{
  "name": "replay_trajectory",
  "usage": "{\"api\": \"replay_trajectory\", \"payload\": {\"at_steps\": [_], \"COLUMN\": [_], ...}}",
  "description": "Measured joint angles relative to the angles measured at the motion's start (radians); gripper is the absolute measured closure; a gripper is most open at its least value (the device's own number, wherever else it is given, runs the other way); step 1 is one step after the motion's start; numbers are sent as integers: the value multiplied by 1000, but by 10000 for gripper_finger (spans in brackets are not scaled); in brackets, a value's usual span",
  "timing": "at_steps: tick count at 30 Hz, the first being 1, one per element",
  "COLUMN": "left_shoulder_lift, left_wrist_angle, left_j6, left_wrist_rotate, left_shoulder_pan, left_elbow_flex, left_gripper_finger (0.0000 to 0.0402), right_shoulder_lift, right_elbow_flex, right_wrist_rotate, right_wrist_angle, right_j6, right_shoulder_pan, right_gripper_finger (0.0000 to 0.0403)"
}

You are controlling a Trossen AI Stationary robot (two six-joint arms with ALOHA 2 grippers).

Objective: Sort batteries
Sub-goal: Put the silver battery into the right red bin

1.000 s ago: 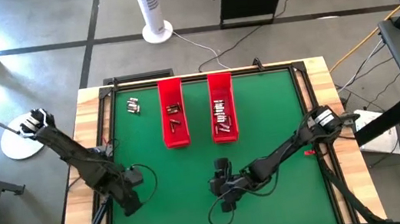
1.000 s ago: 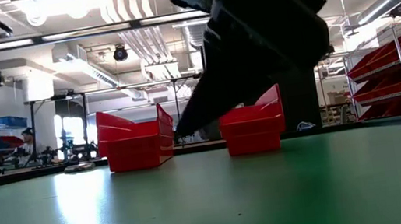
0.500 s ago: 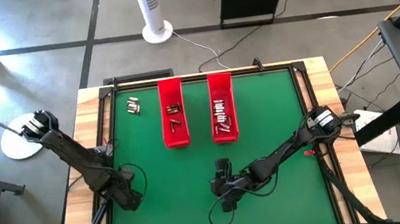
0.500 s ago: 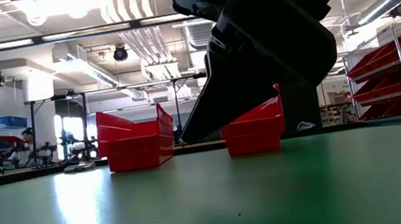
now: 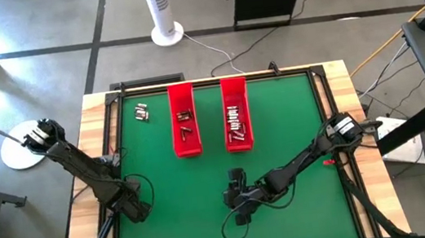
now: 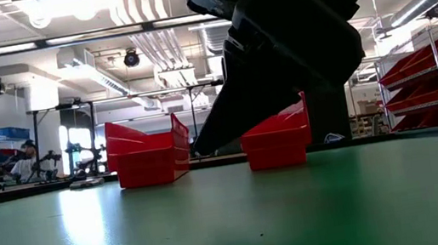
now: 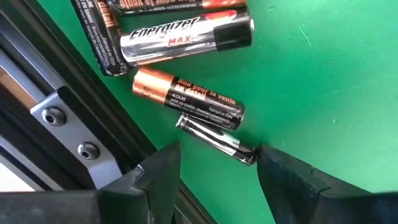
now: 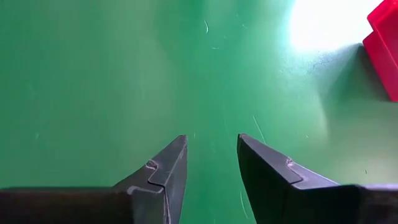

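Pick step in hand: left gripper [image 7: 214, 168] is held open around a slim battery [image 7: 216, 140] at lower centre, closing needed next; right gripper [image 8: 211, 158] is parked narrowly open, empty.

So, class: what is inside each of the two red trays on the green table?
Left tray: a few scattered batteries. Right tray: a denser cluster. Exact counts are unclear, and the low view's tray walls hide everything inside.
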Motion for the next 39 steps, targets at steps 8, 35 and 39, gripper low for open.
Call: {"api": "replay_trajectory", "payload": {"at_steps": [8, 35, 39], "left_shoulder_lift": [-7, -26, -25], "left_wrist_angle": [0, 8, 9], "left_j6": [-1, 26, 39], "left_wrist_rotate": [-37, -156, -159], "left_shoulder_pan": [0, 0, 0], "left_elbow_flex": [-4, -7, -7], "left_gripper_finger": [224, 217, 219], "right_shoulder_lift": [0, 0, 0], "right_elbow_flex": [0, 0, 0], "right_wrist_rotate": [0, -1, -1], "right_wrist_angle": [7, 6, 7], "right_j6": [0, 14, 14], "right_shoulder_pan": [0, 0, 0], "right_gripper_finger": [284, 265, 273]}}
